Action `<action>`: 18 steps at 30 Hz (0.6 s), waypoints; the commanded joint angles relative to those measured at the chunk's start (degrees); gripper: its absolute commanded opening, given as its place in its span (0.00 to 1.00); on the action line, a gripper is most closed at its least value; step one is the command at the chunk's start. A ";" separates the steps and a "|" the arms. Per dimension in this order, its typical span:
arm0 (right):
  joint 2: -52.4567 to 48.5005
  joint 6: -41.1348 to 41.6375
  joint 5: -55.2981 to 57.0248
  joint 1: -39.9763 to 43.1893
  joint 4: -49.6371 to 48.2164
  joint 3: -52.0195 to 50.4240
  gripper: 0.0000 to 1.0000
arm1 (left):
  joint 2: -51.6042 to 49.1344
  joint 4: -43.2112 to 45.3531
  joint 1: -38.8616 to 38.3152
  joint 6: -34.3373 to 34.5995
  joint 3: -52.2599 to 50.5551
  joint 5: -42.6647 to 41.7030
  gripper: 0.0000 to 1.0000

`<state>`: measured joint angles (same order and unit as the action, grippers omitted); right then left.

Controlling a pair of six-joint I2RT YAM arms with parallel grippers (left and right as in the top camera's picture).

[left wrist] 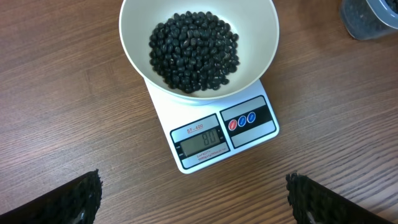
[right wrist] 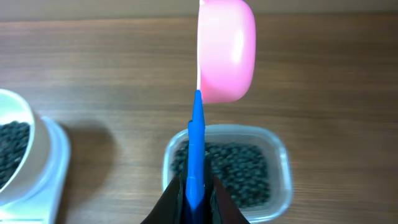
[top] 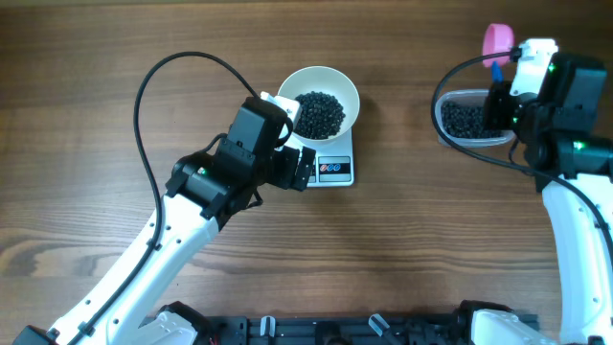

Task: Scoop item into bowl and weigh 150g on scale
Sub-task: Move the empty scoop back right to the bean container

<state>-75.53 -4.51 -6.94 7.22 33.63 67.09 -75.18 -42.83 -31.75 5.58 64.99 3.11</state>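
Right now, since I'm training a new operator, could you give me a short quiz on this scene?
1. True or false: the left gripper holds the pink scoop.
2. The white bowl of black beans sits on: A the table, B the scale, C the clear tub.
3. Fill in: the right gripper is shut on the scoop's ____ handle.
Key: 1 false, the left gripper is open and empty; 2 B; 3 blue.

The scale (left wrist: pixel 214 127) carries the label SF-400.
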 commanded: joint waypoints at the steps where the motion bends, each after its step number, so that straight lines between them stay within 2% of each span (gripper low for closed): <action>1: -1.46 0.37 -6.84 0.15 0.55 0.04 0.04 | -0.42 0.13 0.09 -0.85 0.81 -0.48 1.00; 12: -2.21 -0.35 -7.58 0.15 -3.34 0.04 0.04 | -0.44 0.13 0.09 -0.85 0.81 -0.48 1.00; 18: -2.29 -5.27 -7.80 0.15 -3.56 0.04 0.04 | -0.44 0.13 0.09 -0.85 0.81 -0.48 1.00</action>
<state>-76.95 -6.28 -13.34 7.22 30.17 67.09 -75.18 -42.83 -31.75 5.58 64.99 3.11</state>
